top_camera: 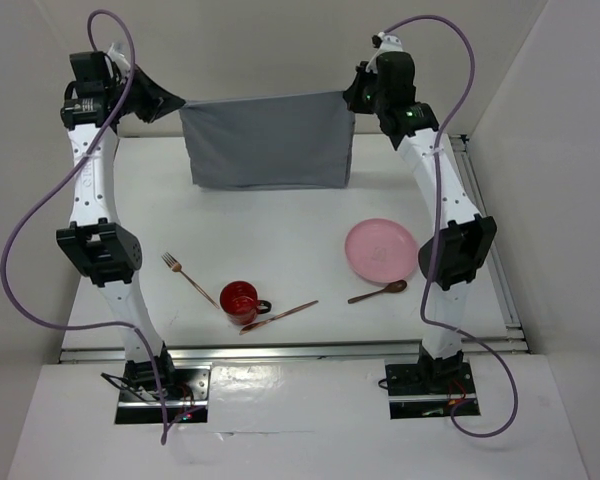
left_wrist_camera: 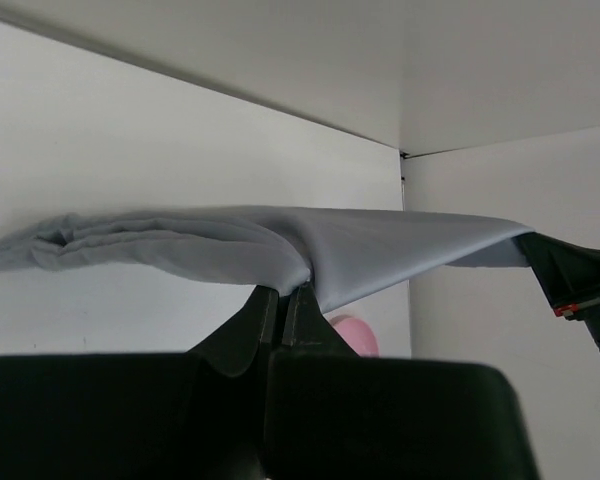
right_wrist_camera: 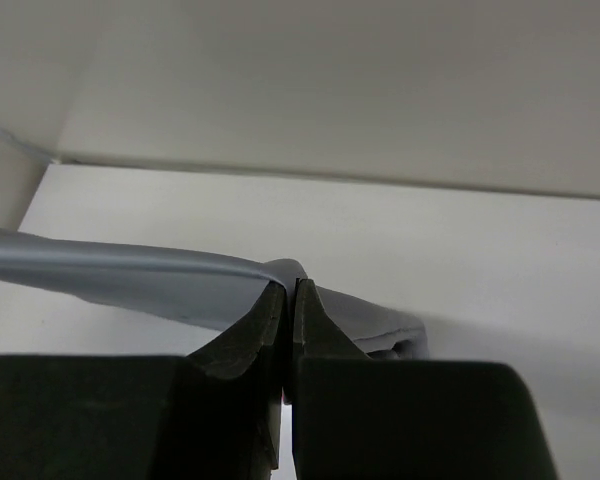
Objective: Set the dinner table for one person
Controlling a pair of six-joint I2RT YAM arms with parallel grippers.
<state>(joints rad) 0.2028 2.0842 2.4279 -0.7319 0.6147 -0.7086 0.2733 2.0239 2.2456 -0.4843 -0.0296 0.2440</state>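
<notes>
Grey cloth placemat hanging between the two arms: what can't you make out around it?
Part of the white tabletop behind the grey cloth placemat: overhead view, the cloth hides it.
Most of the pink round plate: left wrist view, behind the left gripper.
Inside of the red mug: overhead view, too small.

Top external view: fixed above and behind the arm bases (top_camera: 160, 385), facing down and forward. It stands far enough back to take in the whole dinner table (top_camera: 280, 225) and both arms.

Left wrist view: set just behind the left gripper (left_wrist_camera: 283, 292), sighting along its fingers at very close range, toward a corner of the walls.

Right wrist view: set likewise behind the right gripper (right_wrist_camera: 289, 285), very close, facing low across the tabletop toward a wall.

Shared: the grey placemat (top_camera: 268, 140) appears in all three views. The pink plate (top_camera: 380, 250) appears in the top and left wrist views. The left wrist view also catches the right gripper at its right edge.
</notes>
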